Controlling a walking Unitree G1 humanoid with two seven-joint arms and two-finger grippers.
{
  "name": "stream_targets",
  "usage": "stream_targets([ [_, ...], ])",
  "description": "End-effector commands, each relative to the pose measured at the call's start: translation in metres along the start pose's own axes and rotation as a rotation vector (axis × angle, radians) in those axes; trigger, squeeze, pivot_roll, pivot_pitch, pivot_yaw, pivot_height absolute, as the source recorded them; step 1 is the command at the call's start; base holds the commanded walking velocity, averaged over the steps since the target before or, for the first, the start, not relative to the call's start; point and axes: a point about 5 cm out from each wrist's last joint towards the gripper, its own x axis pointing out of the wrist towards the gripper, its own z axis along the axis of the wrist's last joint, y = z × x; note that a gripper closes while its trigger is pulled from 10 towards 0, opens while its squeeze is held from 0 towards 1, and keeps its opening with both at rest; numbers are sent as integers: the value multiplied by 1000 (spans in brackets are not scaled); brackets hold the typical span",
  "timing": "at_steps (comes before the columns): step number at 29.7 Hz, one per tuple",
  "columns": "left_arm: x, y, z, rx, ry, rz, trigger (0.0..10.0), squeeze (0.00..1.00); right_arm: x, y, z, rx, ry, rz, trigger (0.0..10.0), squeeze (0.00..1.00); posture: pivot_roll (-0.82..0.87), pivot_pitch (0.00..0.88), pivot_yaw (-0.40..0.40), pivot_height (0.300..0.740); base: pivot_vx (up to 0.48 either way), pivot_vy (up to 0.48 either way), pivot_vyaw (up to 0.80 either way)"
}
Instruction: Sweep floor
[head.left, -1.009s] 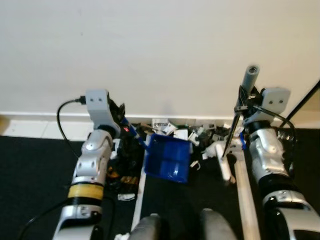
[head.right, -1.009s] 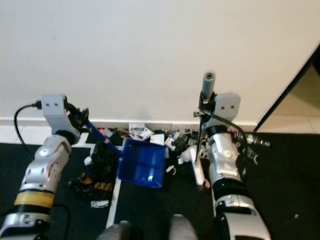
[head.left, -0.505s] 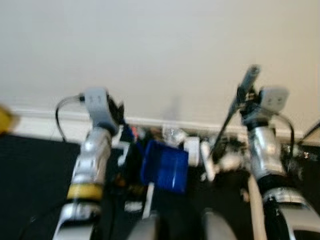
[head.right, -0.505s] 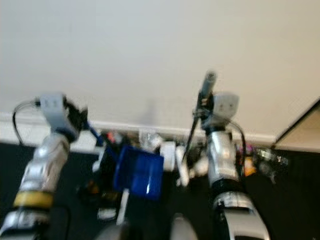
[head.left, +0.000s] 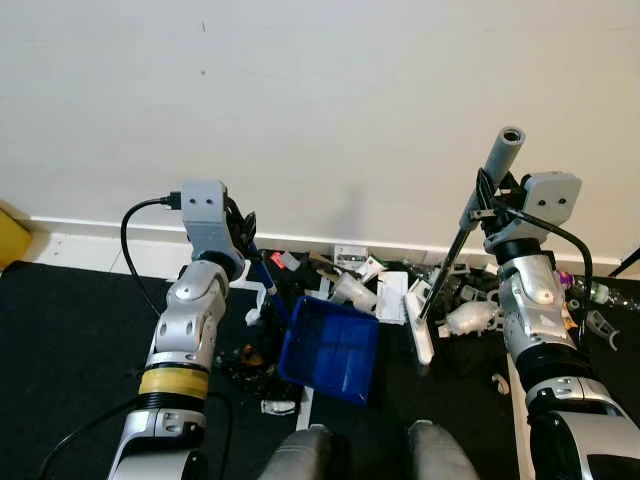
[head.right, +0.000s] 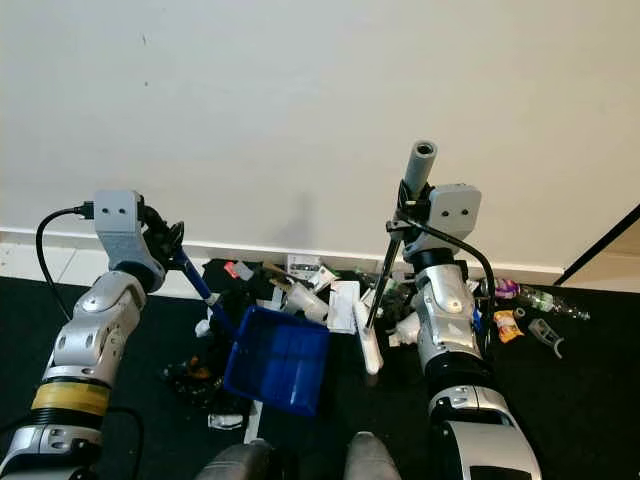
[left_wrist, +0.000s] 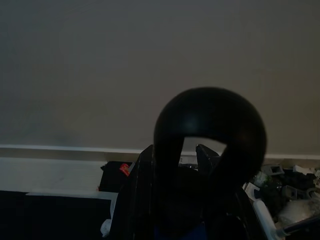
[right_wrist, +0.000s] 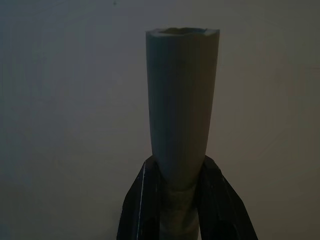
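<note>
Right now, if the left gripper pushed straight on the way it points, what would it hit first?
Probably the wall. The left gripper, shut on the dustpan handle, points over the litter pile toward the wall just above the baseboard, though depth is uncertain.

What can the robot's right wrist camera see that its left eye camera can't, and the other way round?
The right wrist view alone shows close up the upper part of the grey broom handle and the black fingers pinching it on both sides.

The left eye view alone shows the blue dustpan on the dark floor, the litter pile along the wall's base, the white broom head, and the left tool holding the dustpan's handle.

Both show the broom handle, the right tool gripping it, and the pale wall.
</note>
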Motion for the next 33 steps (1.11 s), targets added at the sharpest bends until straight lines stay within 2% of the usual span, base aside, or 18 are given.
stream_targets([
  [1, -2, 3, 7, 10, -31, 2, 10000, 0, 2, 0, 7, -7, -43, 1, 10000, 0, -78, 78, 87, 740, 0, -469, 0],
  [13, -1, 3, 6, 10, -21, 1, 10000, 0, 1, 1, 6, -7, -42, 1, 10000, 0, -79, 80, 88, 740, 0, -438, 0],
  [33, -1, 5, 3, 13, -1, 20, 10000, 0, 1, 1, 5, -9, -40, 6, 10000, 0, -79, 76, 88, 740, 0, 0, 0],
])
